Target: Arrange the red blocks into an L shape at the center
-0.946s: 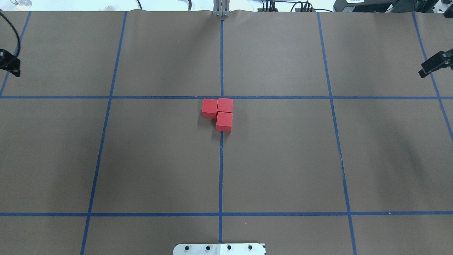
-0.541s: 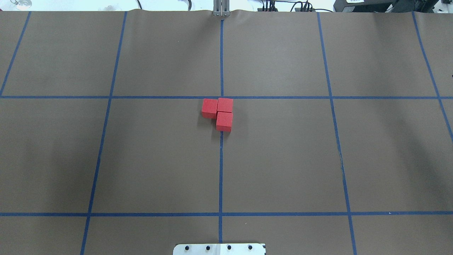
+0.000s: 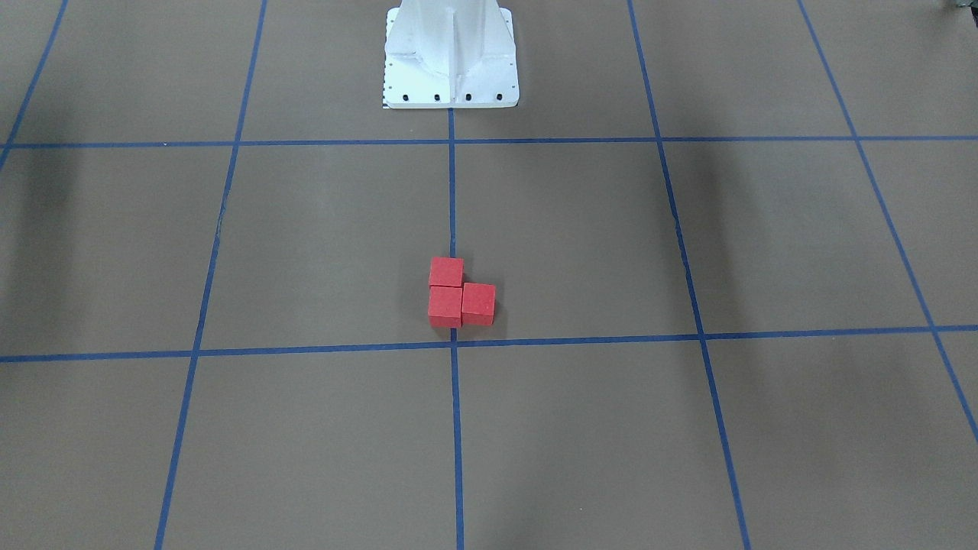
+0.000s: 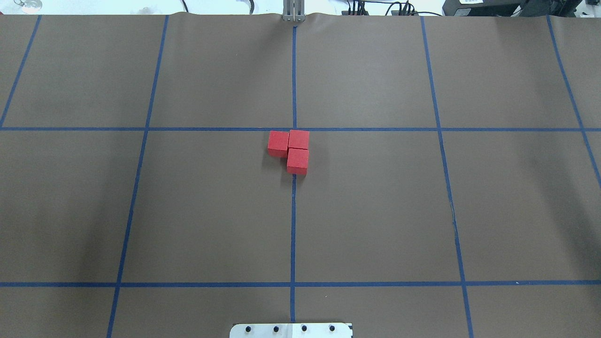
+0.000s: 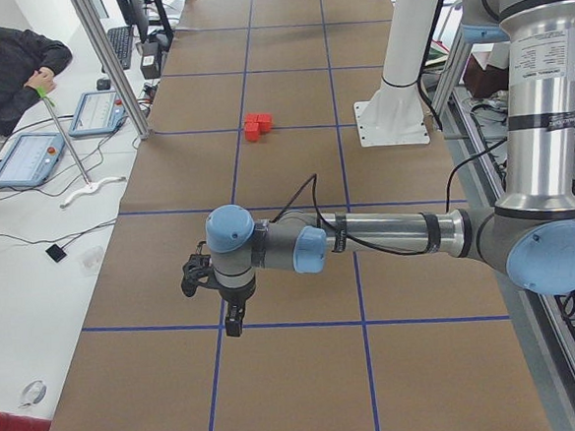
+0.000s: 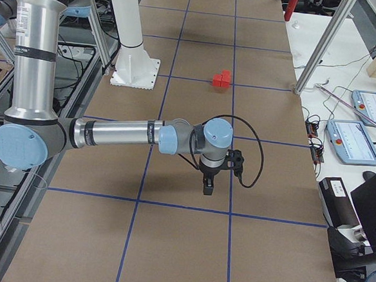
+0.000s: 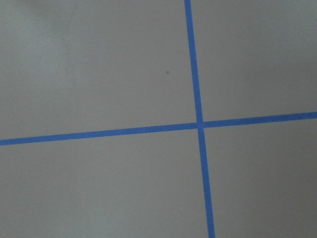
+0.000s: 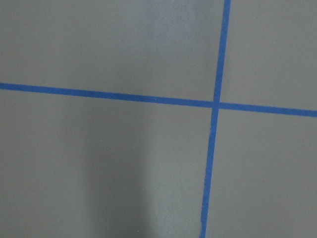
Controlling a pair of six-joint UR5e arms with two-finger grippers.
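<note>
Three red blocks sit touching in an L just on the near side of the center crossing of blue tape. Two lie side by side along the cross line and the third lies nearer the robot on the centre line. They also show in the front view, the left view and the right view. My left gripper hangs far off over the table's left end. My right gripper hangs over the right end. I cannot tell whether either is open or shut. Both wrist views show only bare gridded paper.
The white robot base plate stands at the near edge, with its column in the front view. An operator sits beyond the far edge beside control tablets. Metal frame posts stand along that edge.
Both gripper tips, seen at the left and right edges of the overhead view earlier, have drawn outward out of that view. The red blocks have not moved.
</note>
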